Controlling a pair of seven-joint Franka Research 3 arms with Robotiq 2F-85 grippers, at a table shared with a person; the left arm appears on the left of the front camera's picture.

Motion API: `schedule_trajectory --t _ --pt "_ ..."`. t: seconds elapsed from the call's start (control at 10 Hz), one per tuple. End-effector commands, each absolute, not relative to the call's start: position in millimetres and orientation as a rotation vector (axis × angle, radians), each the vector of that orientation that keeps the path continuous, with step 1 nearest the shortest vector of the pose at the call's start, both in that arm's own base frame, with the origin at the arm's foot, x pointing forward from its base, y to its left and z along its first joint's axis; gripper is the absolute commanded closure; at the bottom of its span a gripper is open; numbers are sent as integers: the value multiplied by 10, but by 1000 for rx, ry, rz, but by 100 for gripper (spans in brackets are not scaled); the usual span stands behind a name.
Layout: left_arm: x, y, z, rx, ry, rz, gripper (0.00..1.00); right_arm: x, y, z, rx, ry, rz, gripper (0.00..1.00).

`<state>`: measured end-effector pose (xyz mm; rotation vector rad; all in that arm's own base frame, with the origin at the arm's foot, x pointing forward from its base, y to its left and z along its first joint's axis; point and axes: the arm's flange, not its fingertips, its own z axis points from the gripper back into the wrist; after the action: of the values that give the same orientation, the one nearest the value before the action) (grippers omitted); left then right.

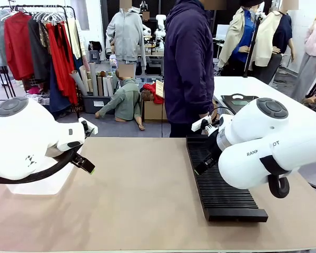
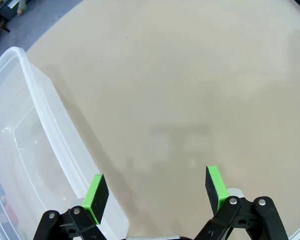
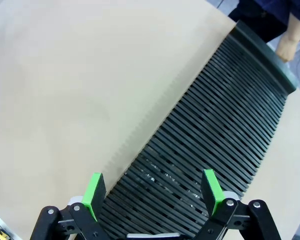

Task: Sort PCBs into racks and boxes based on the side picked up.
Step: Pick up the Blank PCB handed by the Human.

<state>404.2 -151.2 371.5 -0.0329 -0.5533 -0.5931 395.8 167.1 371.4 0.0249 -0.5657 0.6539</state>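
1. Nearest me, the left gripper [image 2: 155, 189] hangs over the table [image 1: 142, 195] with its jaws spread wide. Nothing is between the green pads; in its wrist view the tan top shows through the gap.
2. Just beside that gripper lies the box [image 2: 52, 125], along the left edge of the left wrist view and at the lower left of the front view. It is clear plastic, and I can make out nothing inside. I judge it sits on that side so the left arm can drop boards in with a short reach.
3. At the right of the front view, the right gripper [image 3: 152, 190] hovers above the rack [image 3: 205, 115]. Its jaws are fully apart too, and they grip nothing.
4. The rack runs from the lower right of the front view up toward the far edge, its slots lying crosswise. The slots I can see hold nothing. Lying lengthwise under the right arm, it probably lets that arm stand a board in any slot.
5. Tan table stretches between box and rack at the middle of the frame. Where the PCBs are I cannot tell.
6. Farthest off, at the upper middle, a person [image 1: 188, 63] in a dark coat stands by the rack's far end. One hand [image 3: 285, 47] is just beyond it, at the upper right of the right wrist view. By my reckoning the sorting has not begun.
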Motion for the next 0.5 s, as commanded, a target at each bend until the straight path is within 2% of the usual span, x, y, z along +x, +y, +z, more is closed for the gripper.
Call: schedule_trajectory --t 0.0,0.4 --pt "4043 -1533 3836 -66 -540 -570 0 3982 1698 3906 16 -553 634 0" --pt "4033 -1523 4253 -71 -482 -560 0 4087 1718 4323 12 -498 517 0"
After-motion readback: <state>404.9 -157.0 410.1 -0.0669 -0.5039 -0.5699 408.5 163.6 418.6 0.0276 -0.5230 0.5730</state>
